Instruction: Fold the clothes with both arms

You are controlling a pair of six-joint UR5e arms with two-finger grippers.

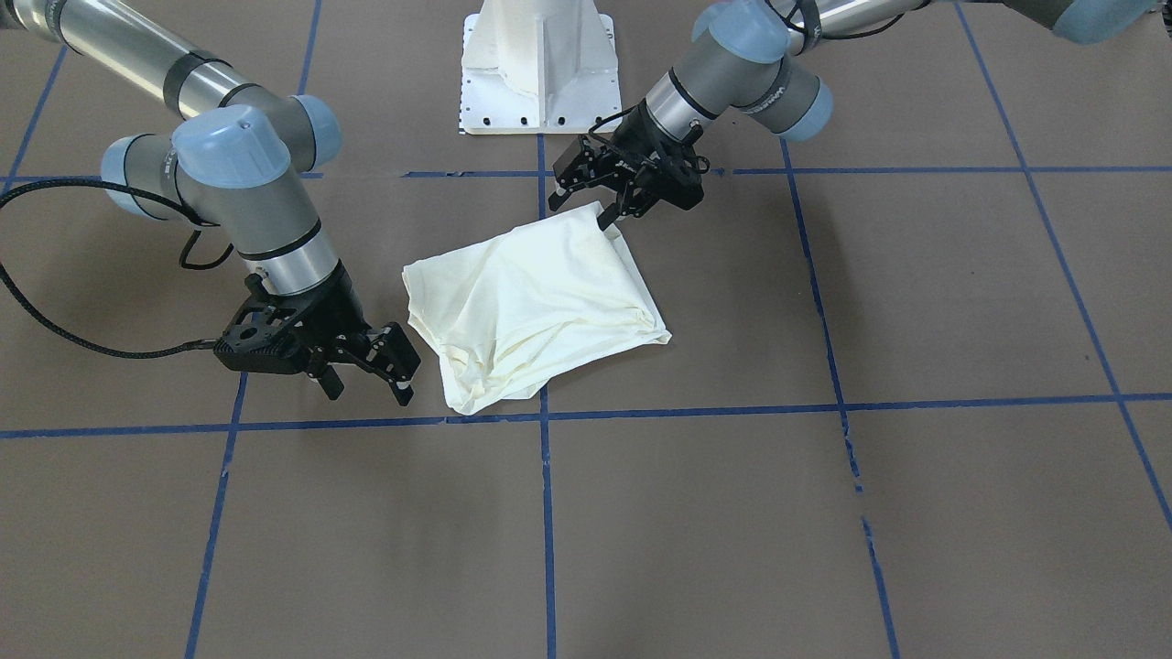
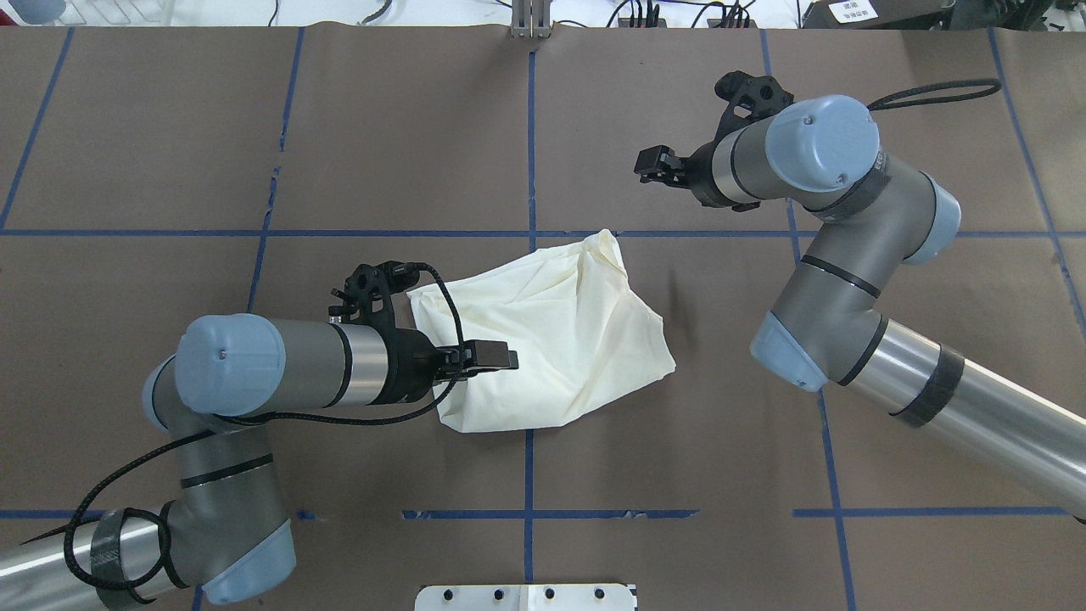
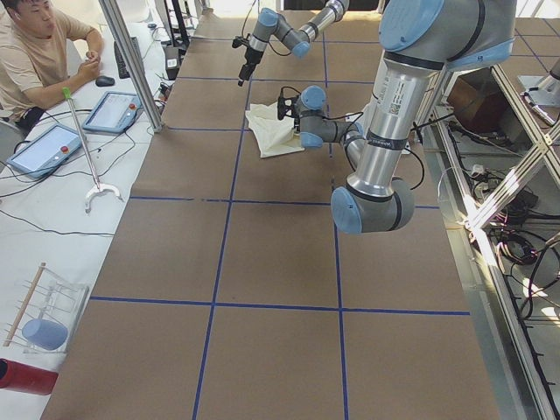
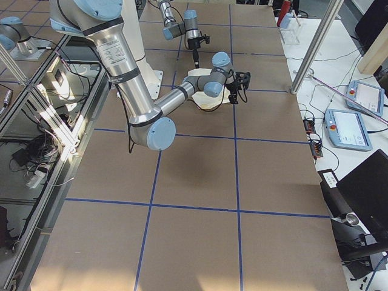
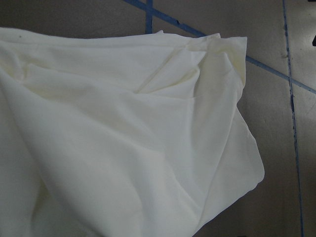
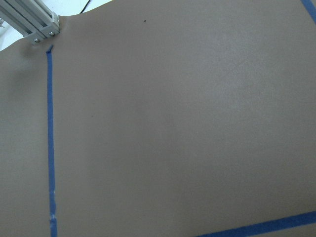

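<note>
The cream T-shirt [image 1: 540,302] lies bunched in a rough square at the table's middle, plain side up; the print is hidden. It also shows in the overhead view [image 2: 568,331] and fills the left wrist view [image 5: 123,138]. My left gripper [image 1: 584,209] is open at the shirt's corner nearest the robot base, both fingertips above the cloth; from overhead it hangs over the shirt's edge [image 2: 496,356]. My right gripper [image 1: 366,389] is open and empty, just above the table beside the shirt's opposite corner [image 2: 655,165].
The white pedestal base [image 1: 540,73] stands at the robot's edge of the table. Blue tape lines [image 1: 546,513] grid the brown table top. An operator [image 3: 35,52] sits with tablets [image 3: 118,109] past the table's far side. An aluminium post [image 6: 34,24] stands at the table's edge.
</note>
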